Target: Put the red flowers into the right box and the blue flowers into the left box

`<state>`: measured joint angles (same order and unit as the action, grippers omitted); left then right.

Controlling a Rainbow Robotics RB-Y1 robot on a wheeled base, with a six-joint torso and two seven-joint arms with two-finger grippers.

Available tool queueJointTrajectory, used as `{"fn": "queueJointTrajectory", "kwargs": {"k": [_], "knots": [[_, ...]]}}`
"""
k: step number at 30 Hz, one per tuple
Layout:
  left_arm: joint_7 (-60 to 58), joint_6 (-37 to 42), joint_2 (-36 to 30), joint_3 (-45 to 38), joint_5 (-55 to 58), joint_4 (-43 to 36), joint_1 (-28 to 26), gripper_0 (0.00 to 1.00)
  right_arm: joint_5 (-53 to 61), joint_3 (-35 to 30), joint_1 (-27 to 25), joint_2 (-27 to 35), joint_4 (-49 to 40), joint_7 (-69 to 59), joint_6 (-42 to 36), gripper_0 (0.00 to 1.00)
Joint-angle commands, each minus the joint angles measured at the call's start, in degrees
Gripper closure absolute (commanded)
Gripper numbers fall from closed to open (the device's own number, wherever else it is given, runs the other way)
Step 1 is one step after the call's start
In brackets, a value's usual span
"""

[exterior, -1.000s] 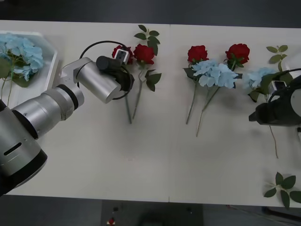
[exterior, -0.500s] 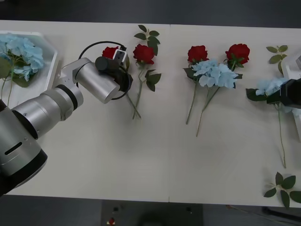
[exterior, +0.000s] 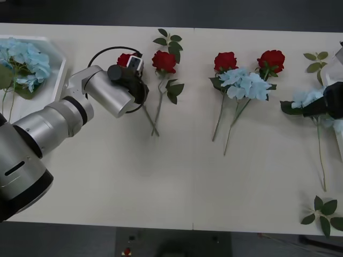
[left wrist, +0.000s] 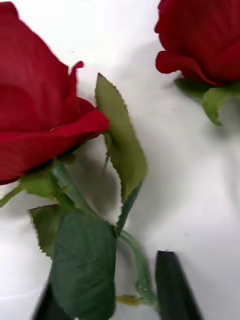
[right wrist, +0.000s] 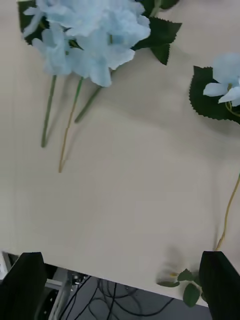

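Far-left rose [exterior: 125, 59] is shifted a bit left vs. a sec ago, its stem loose betw. the narrowed fingers of L gripper [left wrist: 110, 300], so the 1st red pick is judged underway. Blue stem [exterior: 306, 98] is dragged right, next to right box [exterior: 340, 56], the wrong box for blue, while R gripper [right wrist: 120, 285] is spread wide w/ nothing held. Counted: 4 roses, all on table [exterior: 161, 176]; 3 blue clusters [exterior: 245, 84] (1 in left box [exterior: 53, 64], 1 mid-table, 1 at right); 3 leaf sprigs [exterior: 168, 38]; 2 boxes.

A lab-like room: plain pale table [exterior: 177, 176] with loose cables [right wrist: 107, 295] beneath its edge.
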<state>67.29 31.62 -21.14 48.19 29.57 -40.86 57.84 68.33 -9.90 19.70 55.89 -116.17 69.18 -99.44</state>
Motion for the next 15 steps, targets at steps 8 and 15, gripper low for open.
{"fn": "queueJointTrajectory", "kwargs": {"k": [8,15], "knots": [[-1.0,0.6,0.7,0.6,-2.3,2.3,-0.4,0.25,15.4,-2.2,-1.8,8.6,-0.1,0.3,13.0,0.1],[-1.1,0.6,1.0,0.8,-4.6,3.0,-0.6,0.25,16.4,0.8,-2.6,9.9,-0.2,0.8,15.5,0.1]]}}
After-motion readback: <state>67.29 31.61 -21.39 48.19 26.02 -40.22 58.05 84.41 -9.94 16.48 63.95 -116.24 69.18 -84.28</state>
